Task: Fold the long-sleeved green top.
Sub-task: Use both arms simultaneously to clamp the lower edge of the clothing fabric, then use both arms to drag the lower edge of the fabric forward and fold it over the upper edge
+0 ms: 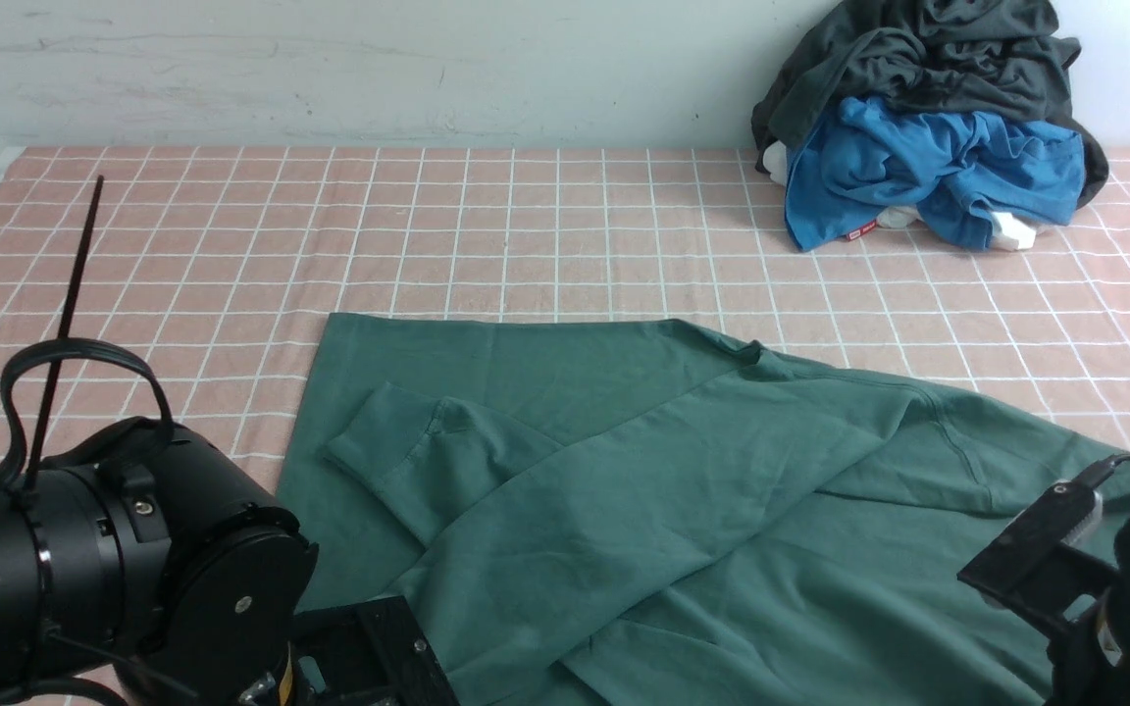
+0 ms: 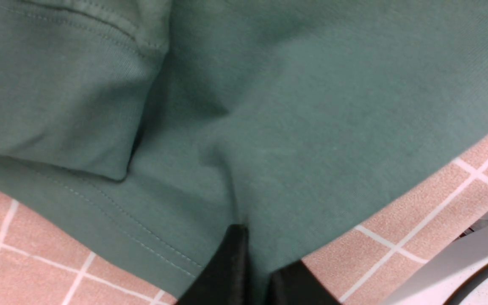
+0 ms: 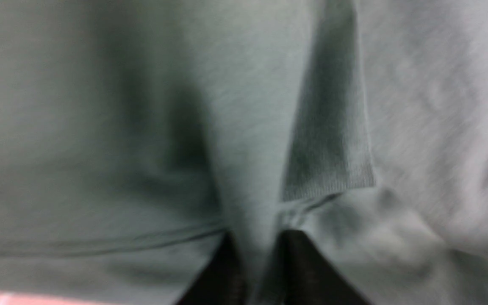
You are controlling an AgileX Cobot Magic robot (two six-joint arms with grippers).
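The green long-sleeved top (image 1: 624,471) lies spread on the pink checked cloth, one cuffed sleeve (image 1: 398,461) folded across its body; the logo is hidden. My left gripper (image 2: 254,254) is shut on the top's hemmed edge (image 2: 100,203) at the near left, with a fold of fabric pinched between its black fingers (image 2: 227,267). My right gripper (image 3: 254,250) is closing on the top at the near right, beside a ribbed cuff (image 3: 328,161), with cloth bunched between its fingers (image 3: 303,262). In the front view both grippers' jaws are hidden below the arms.
A pile of a dark charcoal garment (image 1: 918,59) and a bright blue garment (image 1: 928,167) sits at the far right against the wall. The pink checked cloth (image 1: 428,226) covers the table. The left arm's black body (image 1: 104,559) and the right arm (image 1: 1095,579) fill the near corners.
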